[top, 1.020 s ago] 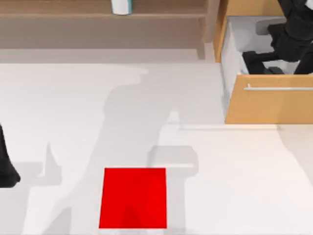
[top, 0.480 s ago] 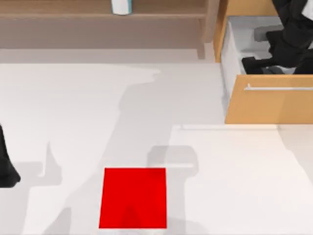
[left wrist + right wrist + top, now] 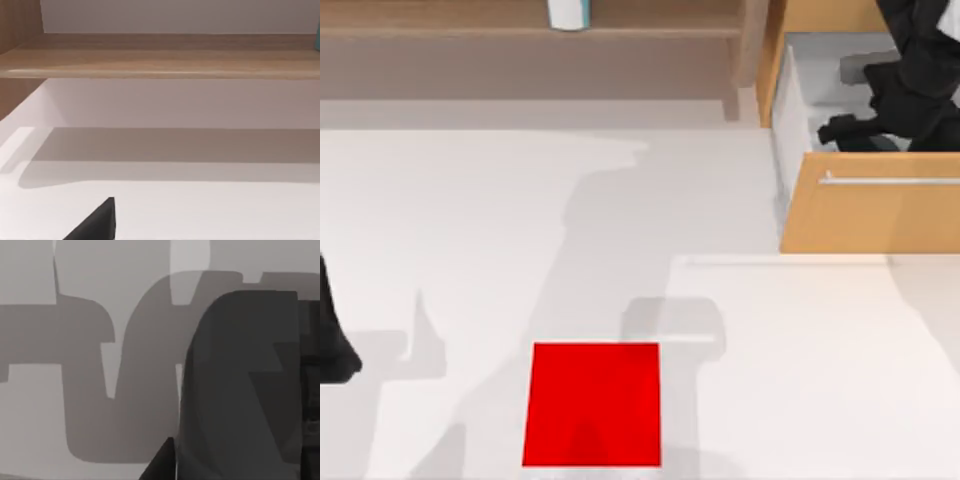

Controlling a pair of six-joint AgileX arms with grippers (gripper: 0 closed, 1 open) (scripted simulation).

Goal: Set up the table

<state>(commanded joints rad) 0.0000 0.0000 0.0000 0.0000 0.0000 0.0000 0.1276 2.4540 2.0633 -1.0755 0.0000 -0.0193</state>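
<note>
The white table [image 3: 470, 220] spans the top view. My right arm reaches down into the open wooden drawer [image 3: 870, 210] at the table's back right, and my right gripper [image 3: 842, 129] sits low inside it near the drawer front. A grey shadow [image 3: 865, 68] lies in the drawer behind the arm. Close up in the right wrist view, a dark grey shape [image 3: 240, 390] rests on the pale drawer floor, with a black fingertip [image 3: 161, 465] beside it. My left arm [image 3: 332, 340] is parked at the table's left edge. One of its fingertips [image 3: 97, 222] shows in the left wrist view.
A red square mat [image 3: 592, 404] lies near the front edge, left of centre. A wooden shelf [image 3: 520, 25] runs along the back with a white-and-teal container [image 3: 567, 12] on it. The drawer's metal handle [image 3: 890, 181] faces the table.
My right arm has shifted slightly inside the drawer, and its shadow on the table has moved to the right. The left arm has stayed still.
</note>
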